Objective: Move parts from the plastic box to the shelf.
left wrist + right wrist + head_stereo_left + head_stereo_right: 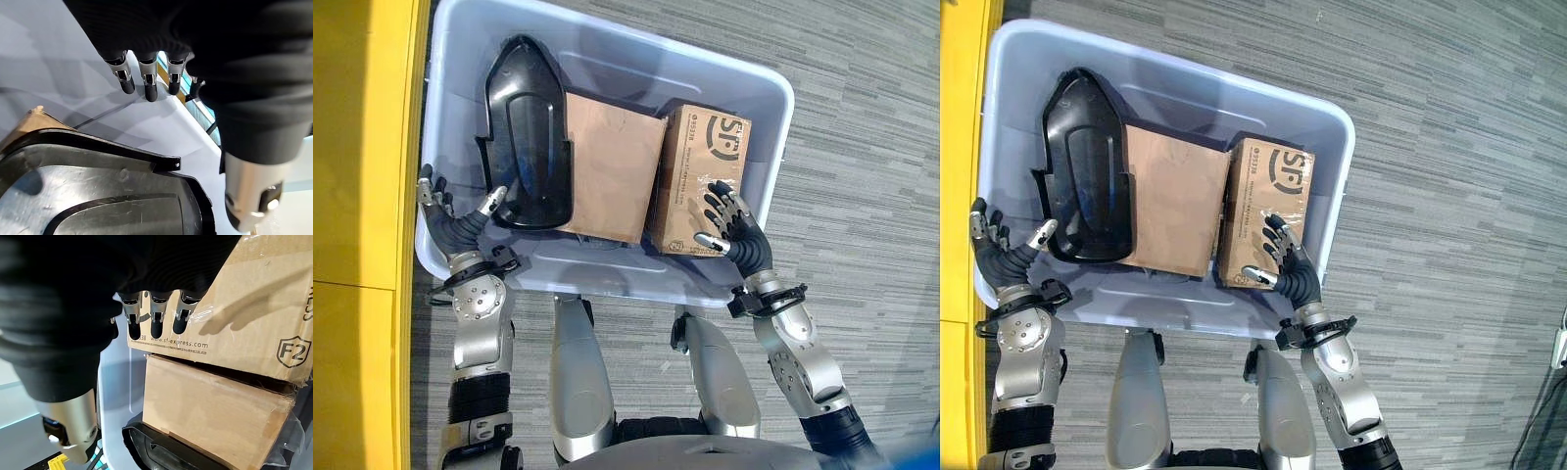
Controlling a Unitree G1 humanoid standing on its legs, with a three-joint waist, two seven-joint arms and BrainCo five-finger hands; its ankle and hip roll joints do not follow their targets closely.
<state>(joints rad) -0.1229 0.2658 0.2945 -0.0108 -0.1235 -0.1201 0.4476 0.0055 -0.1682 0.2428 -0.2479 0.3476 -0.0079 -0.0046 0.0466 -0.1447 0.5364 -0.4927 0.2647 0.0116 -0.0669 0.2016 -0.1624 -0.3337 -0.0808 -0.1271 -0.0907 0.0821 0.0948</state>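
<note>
A pale blue plastic box (617, 276) stands on the floor in front of me. Inside it lie a black moulded part (529, 147) at the left, a plain brown carton (612, 166) in the middle and a printed cardboard box (700, 166) at the right. My left hand (455, 223) is open at the box's left rim, fingers (146, 81) straight along the wall and thumb by the black part (98, 205). My right hand (736, 230) is open with fingers (156, 320) spread above the near end of the printed cardboard box (254, 298).
A yellow surface (362, 147) runs along the left of the plastic box. Grey striped carpet (862, 147) lies to the right and beyond.
</note>
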